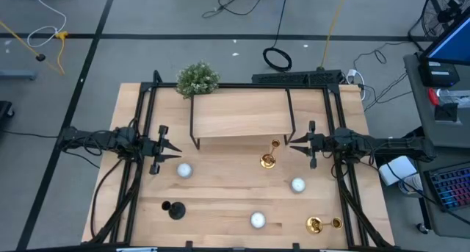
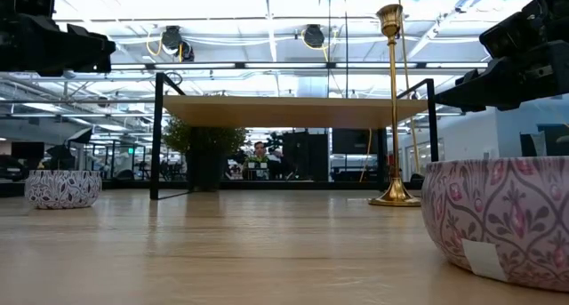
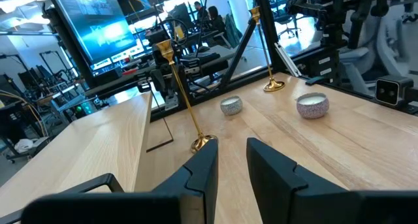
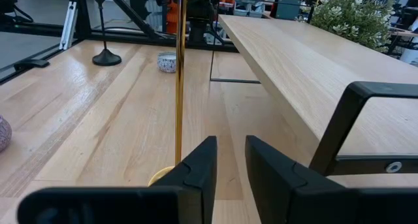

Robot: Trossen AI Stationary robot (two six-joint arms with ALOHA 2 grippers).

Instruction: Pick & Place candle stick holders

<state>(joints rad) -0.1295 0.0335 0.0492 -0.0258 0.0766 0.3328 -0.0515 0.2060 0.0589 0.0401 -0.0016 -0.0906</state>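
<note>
From above, the left pincer (image 1: 170, 150) hung over the left side of the counter (image 1: 220, 200), its fingers spread and holding nothing. The right pincer (image 1: 297, 143) hung opposite on the right, likewise spread and empty, just beside a gold candlestick (image 1: 269, 158) standing in front of the wooden shelf (image 1: 241, 114). A second gold candlestick (image 1: 317, 224) stood near the front right corner, and a black candlestick (image 1: 175, 209) near the front left. Three small bowls (image 1: 183, 170) sat scattered between them, and a green plant (image 1: 197, 79) stood at the shelf's back left corner.

At counter height, one gold candlestick (image 2: 393, 109) rose upright in front of the shelf's right part, with a patterned bowl (image 2: 502, 218) close in front.

From the left wrist, the parted fingers (image 3: 201, 175) faced both gold candlesticks (image 3: 185, 96), upright and well apart.

From the right wrist, the spread fingers (image 4: 199, 168) pointed at the gold candlestick (image 4: 178, 80) close ahead; the black candlestick (image 4: 105, 41) stood far off.
</note>
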